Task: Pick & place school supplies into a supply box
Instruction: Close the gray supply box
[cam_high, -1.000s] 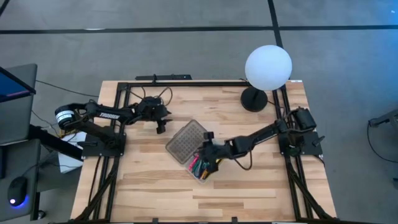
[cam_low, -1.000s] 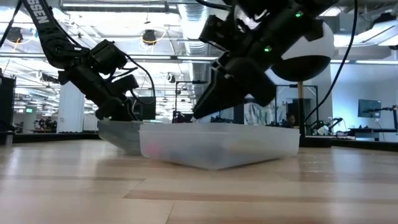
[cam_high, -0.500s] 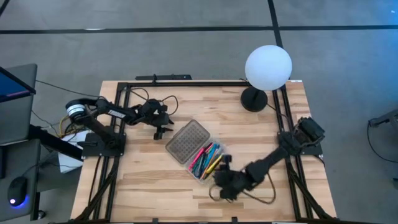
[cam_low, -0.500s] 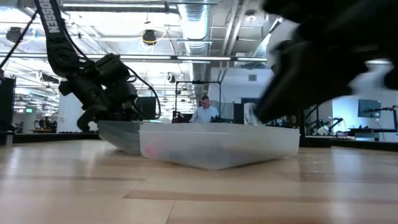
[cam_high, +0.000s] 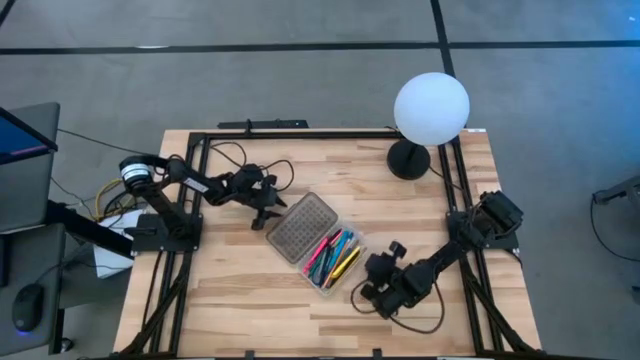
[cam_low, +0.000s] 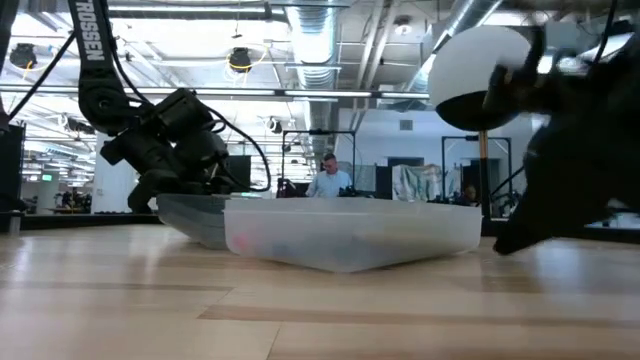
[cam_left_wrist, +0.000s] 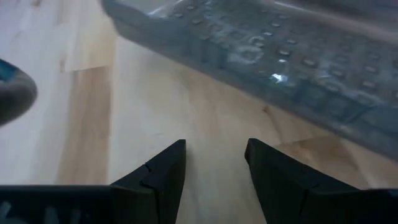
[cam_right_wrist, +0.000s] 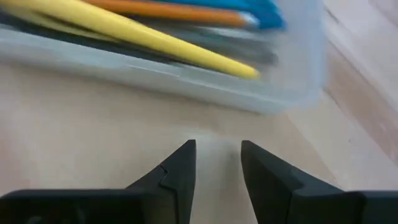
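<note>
The supply box lies open at the table's middle. Its grey dotted lid (cam_high: 299, 225) is folded back flat toward the far left, and its clear tray (cam_high: 335, 258) holds the school supplies (cam_high: 330, 255): pink, green, yellow, orange and blue pens. My left gripper (cam_high: 263, 214) stands open and low just beyond the lid's far-left edge (cam_left_wrist: 280, 62), with bare table between its fingers (cam_left_wrist: 214, 146). My right gripper (cam_high: 373, 291) stands open beside the tray's near-right side, pointing at the tray wall (cam_right_wrist: 186, 81), with a yellow pen (cam_right_wrist: 155, 40) behind it.
A lamp with a white globe (cam_high: 431, 108) and a dark base (cam_high: 408, 160) stands at the far right. Black frame rails (cam_high: 300, 133) run along the table's edges. A person (cam_low: 328, 178) shows in the room behind. Bare wood lies near the front edge (cam_high: 250, 310).
My right gripper has left the spot over the tray, swung toward the table's near edge and then a little right, sinking and rolling its wrist. The pens in the tray now show uncovered. My left gripper has tipped down and edged toward the lid.
</note>
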